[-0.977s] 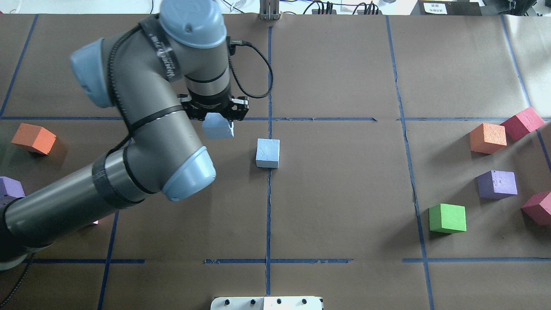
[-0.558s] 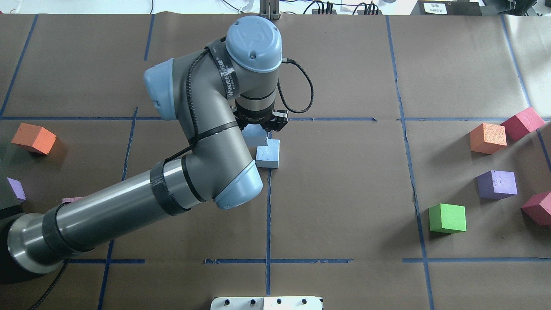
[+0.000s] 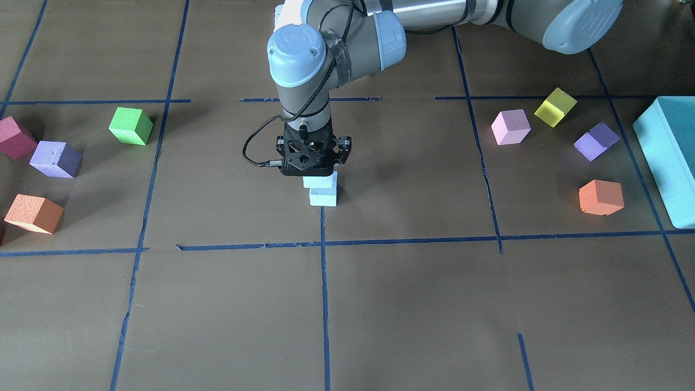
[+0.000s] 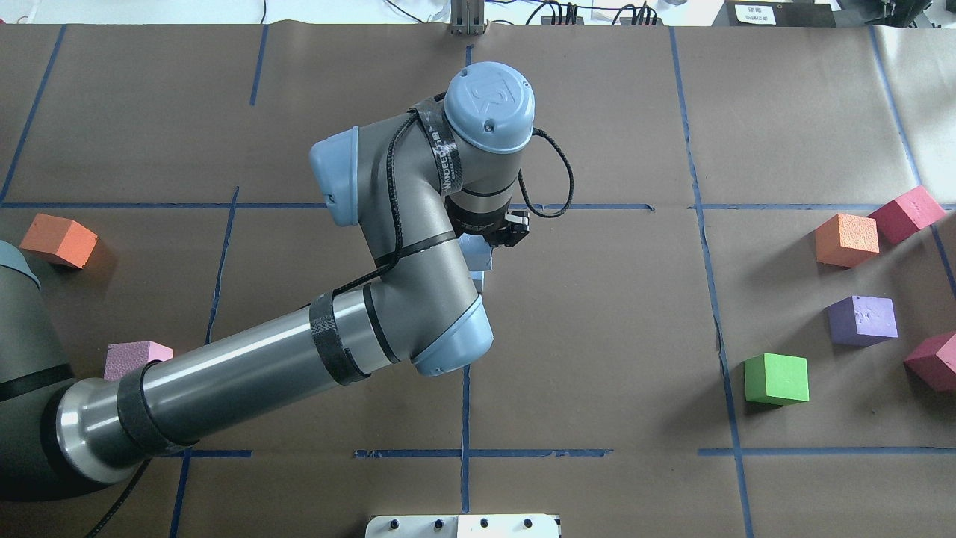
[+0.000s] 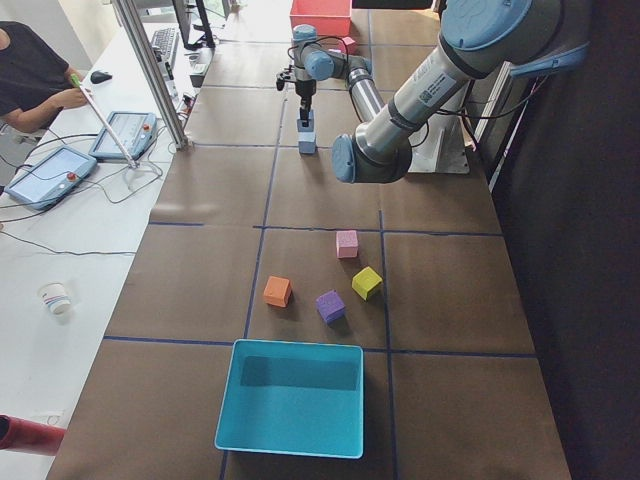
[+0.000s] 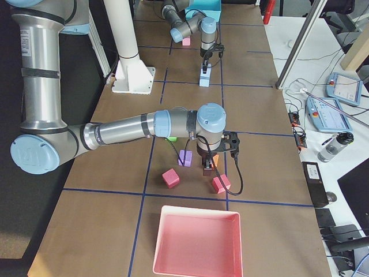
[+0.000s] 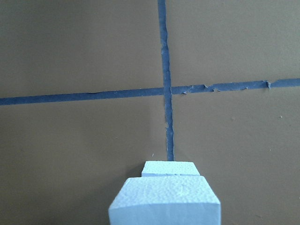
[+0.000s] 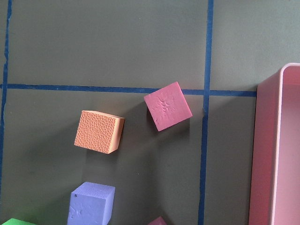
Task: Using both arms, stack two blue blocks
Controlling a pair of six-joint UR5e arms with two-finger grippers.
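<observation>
My left gripper point(image 3: 317, 175) is shut on a pale blue block point(image 3: 321, 181) and holds it right over the second blue block point(image 3: 323, 198) at the table's centre line. The two blocks look stacked and closely aligned; I cannot tell whether they touch. In the left wrist view the held block point(image 7: 165, 201) fills the bottom edge, with the lower block point(image 7: 169, 168) showing just past it. In the overhead view my arm hides most of both blocks point(image 4: 479, 254). My right gripper point(image 6: 206, 168) shows only in the exterior right view, above the cubes on my right; I cannot tell if it is open.
Green point(image 4: 777, 379), purple point(image 4: 863, 320), orange point(image 4: 846, 239) and red point(image 4: 907, 213) cubes lie on my right. Pink point(image 3: 510, 126), yellow point(image 3: 555, 107), purple point(image 3: 596, 141) and orange point(image 3: 600, 197) cubes lie on my left by a turquoise box point(image 3: 665, 157). A pink tray point(image 8: 276, 150) lies at the right end.
My left arm has swung right with the blue block, from left of the resting blue block to directly over it. The resting block has not moved.
</observation>
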